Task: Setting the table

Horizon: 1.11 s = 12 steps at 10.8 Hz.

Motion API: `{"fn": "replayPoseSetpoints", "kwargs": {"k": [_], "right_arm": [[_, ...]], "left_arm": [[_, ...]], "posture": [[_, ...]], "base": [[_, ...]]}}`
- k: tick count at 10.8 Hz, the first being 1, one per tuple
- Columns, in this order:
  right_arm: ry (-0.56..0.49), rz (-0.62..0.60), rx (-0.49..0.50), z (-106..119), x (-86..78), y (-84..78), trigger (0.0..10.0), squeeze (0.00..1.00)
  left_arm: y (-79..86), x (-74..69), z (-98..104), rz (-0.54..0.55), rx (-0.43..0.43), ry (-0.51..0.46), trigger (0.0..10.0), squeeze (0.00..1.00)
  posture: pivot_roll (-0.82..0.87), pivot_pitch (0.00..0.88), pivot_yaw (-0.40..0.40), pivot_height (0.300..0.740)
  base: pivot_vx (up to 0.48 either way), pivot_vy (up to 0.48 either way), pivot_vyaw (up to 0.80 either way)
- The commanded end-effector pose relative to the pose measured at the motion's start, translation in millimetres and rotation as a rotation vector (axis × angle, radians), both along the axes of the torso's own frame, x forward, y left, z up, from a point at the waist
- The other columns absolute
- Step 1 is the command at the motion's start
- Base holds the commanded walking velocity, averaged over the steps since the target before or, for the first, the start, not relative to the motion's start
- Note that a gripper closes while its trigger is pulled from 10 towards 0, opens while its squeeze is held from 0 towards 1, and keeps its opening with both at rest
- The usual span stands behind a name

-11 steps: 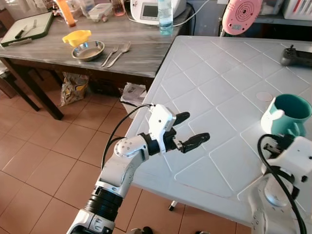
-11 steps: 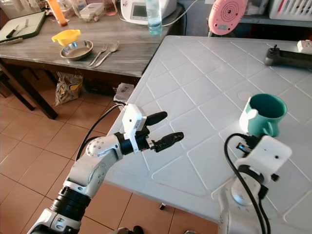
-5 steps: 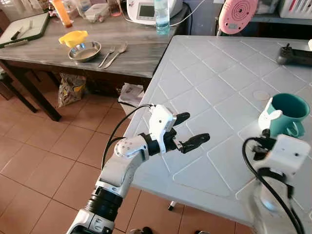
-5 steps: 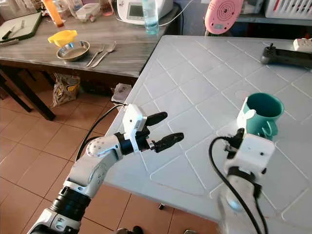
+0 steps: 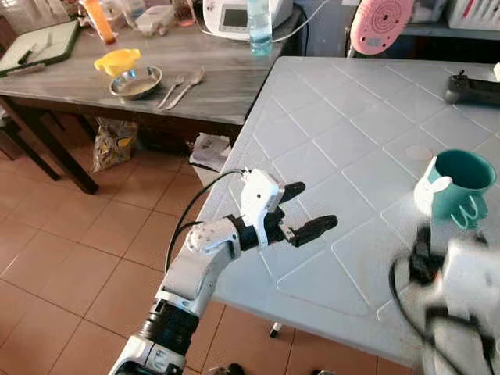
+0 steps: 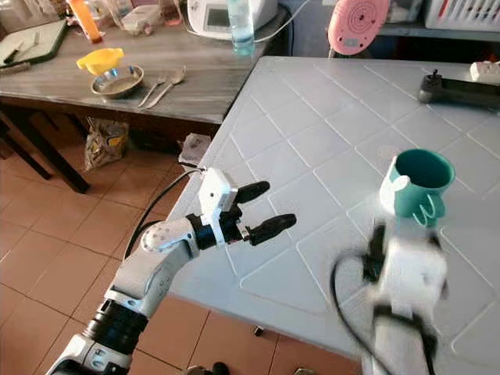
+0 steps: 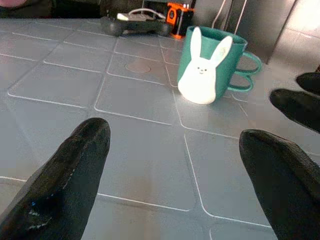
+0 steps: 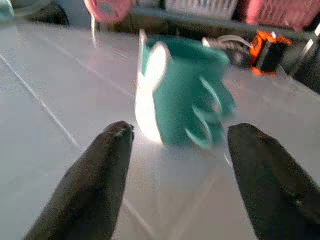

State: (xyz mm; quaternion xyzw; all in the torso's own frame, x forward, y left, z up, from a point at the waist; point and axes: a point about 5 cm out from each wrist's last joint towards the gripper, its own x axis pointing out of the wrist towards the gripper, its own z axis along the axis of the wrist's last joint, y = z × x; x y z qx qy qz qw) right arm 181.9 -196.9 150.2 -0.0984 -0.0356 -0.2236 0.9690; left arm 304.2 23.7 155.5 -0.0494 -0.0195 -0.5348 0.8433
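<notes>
Our teal mug (image 5: 457,184), with its white rabbit face and ear-shaped handle, stands upright on the white table (image 5: 336,117), out toward three o'clock in our head view and well in from the table's near edge. Half a second ago our right gripper (image 8: 177,150) was close up against the mug's near side; now the right arm has drawn back toward five o'clock and shows as a smear of motion, with bare table between it and the mug. In the right wrist view its two fingers stand spread apart with nothing between them, and the mug sits free beyond the tips. We judge the mug has just been set down and released, so this piece of the place setting looks done.

Our left gripper (image 5: 301,211) hovers over the table's near corner, at about nine o'clock from the mug and well apart from it, fingers splayed and empty, much as it was a second ago.

Farther out, at eleven o'clock, the grey side table (image 5: 70,78) carries a metal bowl (image 5: 135,81) with a yellow funnel (image 5: 118,61) beside it, and a fork and spoon (image 5: 182,84). We reckon those are what is left to fetch.
</notes>
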Motion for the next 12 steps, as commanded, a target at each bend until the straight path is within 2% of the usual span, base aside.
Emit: {"fn": "replayPoseSetpoints", "kwargs": {"k": [1,4,6,10,12], "right_arm": [[-0.021,-0.006,-0.003,5.1,-2.1,-0.1,10.0,1.0],[0.012,-0.024,-0.038,2.7,-8.0,-22.0,10.0,1.0],[0.03,-0.003,-0.076,5.8,-4.9,-43.5,10.0,1.0],[0.052,0.137,-0.059,8.0,14.3,-66.9,10.0,1.0],[0.06,0.219,-0.035,9.5,24.7,-71.8,10.0,1.0]], "left_arm": [[-0.9,0.8,1.2,0.002,0.018,-0.015,10.0,0.0],[-1.0,2.7,1.4,0.013,0.019,-0.019,10.0,0.0],[0.2,6.5,3.1,0.035,0.014,-0.021,10.0,0.0],[-1.8,5.2,1.5,0.034,0.018,-0.02,10.0,0.0],[-0.3,7.1,3.0,0.048,0.017,-0.022,10.0,0.0]], "posture": [[-0.13,0.141,0.143,0.74],[-0.13,0.141,0.143,0.74],[-0.14,0.15,0.151,0.74],[-0.14,0.158,0.149,0.74],[-0.13,0.163,0.155,0.74]], "base": [[0.0,0.0,0.0],[0.0,0.0,0.0],[0.0,0.0,0.0],[0.0,0.0,0.0],[0.0,0.0,0.0]]}}
